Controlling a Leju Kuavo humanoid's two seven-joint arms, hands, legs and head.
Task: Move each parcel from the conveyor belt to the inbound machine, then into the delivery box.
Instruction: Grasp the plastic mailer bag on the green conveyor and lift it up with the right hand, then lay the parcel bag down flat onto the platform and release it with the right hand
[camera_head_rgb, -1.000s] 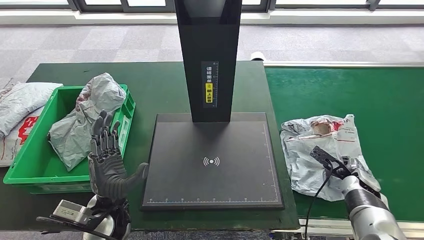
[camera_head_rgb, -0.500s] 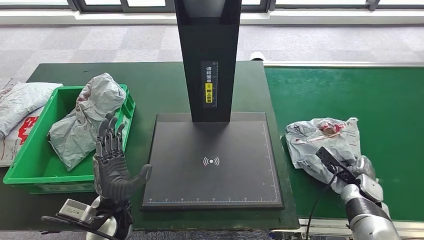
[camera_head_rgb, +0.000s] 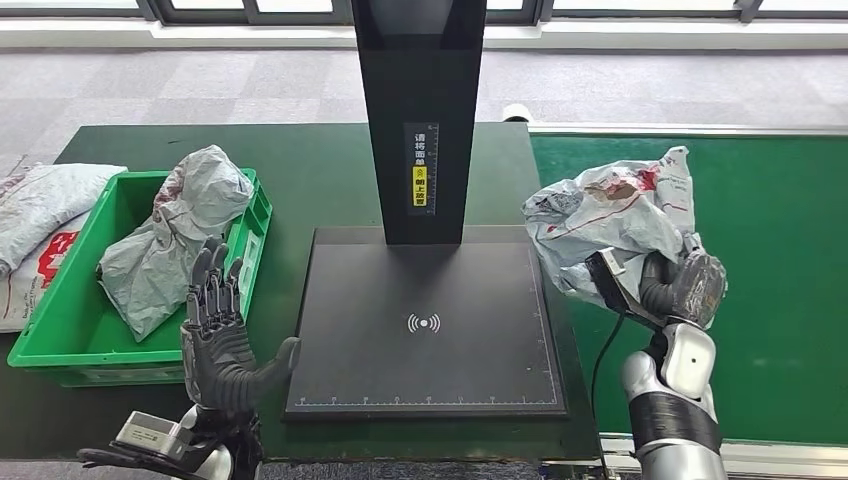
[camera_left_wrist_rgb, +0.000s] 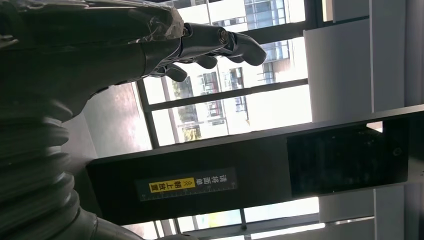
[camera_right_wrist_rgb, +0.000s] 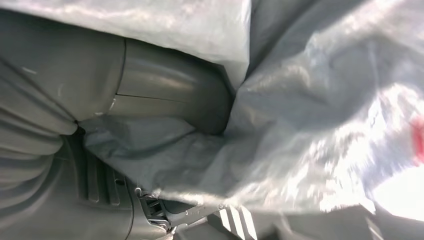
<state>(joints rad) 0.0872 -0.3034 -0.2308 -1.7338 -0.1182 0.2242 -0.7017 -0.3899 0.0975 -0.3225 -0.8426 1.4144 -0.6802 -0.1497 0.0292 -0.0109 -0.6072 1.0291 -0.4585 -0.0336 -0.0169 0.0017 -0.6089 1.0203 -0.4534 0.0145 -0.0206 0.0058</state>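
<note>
Grey parcel (camera_head_rgb: 605, 215) overhangs scanner plate (camera_head_rgb: 425, 330) right edge, off belt (camera_head_rgb: 760, 200). Right hand (camera_head_rgb: 680, 285) grips it. Left hand (camera_head_rgb: 222, 335) upright, fingers apart, holding nothing, beside green bin (camera_head_rgb: 60, 340).

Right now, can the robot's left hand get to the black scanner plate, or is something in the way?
Probably yes. The left hand is open and holds nothing, right beside the near left edge of the scanner plate, with nothing between them. The plate's top is bare.
</note>
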